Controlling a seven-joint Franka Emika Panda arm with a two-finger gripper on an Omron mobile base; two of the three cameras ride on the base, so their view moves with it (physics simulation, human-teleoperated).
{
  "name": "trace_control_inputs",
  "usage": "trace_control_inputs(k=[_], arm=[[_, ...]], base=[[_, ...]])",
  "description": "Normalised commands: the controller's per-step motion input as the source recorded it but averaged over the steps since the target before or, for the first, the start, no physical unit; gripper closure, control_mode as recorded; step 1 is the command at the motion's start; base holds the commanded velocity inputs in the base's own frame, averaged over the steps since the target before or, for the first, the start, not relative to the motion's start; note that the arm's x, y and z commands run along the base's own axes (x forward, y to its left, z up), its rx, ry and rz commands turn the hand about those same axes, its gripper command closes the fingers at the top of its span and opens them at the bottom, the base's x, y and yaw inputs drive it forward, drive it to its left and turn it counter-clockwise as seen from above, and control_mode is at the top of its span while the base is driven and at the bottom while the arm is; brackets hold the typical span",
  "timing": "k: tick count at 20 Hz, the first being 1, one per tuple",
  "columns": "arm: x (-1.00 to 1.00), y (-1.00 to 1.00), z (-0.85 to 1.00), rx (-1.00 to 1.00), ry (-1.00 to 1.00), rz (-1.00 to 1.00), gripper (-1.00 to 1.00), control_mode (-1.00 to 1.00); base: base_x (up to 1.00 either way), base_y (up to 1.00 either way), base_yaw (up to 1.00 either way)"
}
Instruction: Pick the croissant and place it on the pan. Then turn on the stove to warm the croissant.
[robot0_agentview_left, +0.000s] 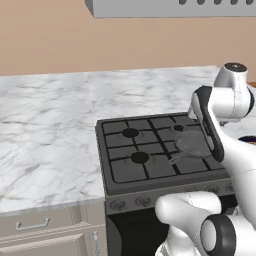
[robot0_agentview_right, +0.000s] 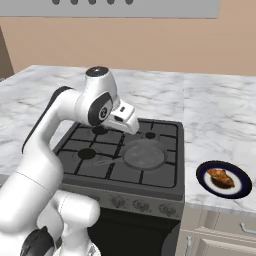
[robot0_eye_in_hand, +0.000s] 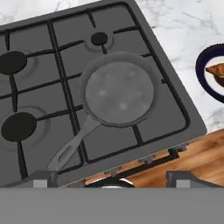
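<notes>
Since the croissant (robot0_agentview_right: 220, 177) lies on its plate (robot0_agentview_right: 202, 176) at lower right, apart from the stove (robot0_agentview_right: 165, 131), our pan (robot0_agentview_right: 144, 153) waits empty on 1 burner (gripper fingers: we cannot tell).

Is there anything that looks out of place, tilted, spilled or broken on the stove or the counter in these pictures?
Nothing stands out. The pan sits flat on the stove, over a front burner, with no food in it. The croissant lies on a dark-rimmed plate on the counter beside the stove. No spill or damage shows.
</notes>
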Motion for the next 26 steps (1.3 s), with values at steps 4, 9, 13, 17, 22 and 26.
trace_control_inputs(k=[4,9,13,17,22,26], arm=[[0.0,-0.79,-0.03,0.04,0.0,-0.39,-1.0,-1.0],[0.0,-0.64,0.0,0.07,0.0,-0.37,-1.0,-1.0],[0.0,-0.58,0.0,0.07,0.0,-0.19,-1.0,-1.0],[0.0,-0.58,0.0,0.07,0.0,-0.18,-1.0,-1.0],[0.0,-0.59,-0.05,0.09,0.0,-0.18,-1.0,-1.0],[0.0,-0.44,-0.25,0.07,0.0,-0.15,-1.0,-1.0]], base=[[0.0,0.0,0.0],[0.0,0.0,0.0],[0.0,0.0,0.0],[0.0,0.0,0.0],[0.0,0.0,0.0],[0.0,0.0,0.0]])
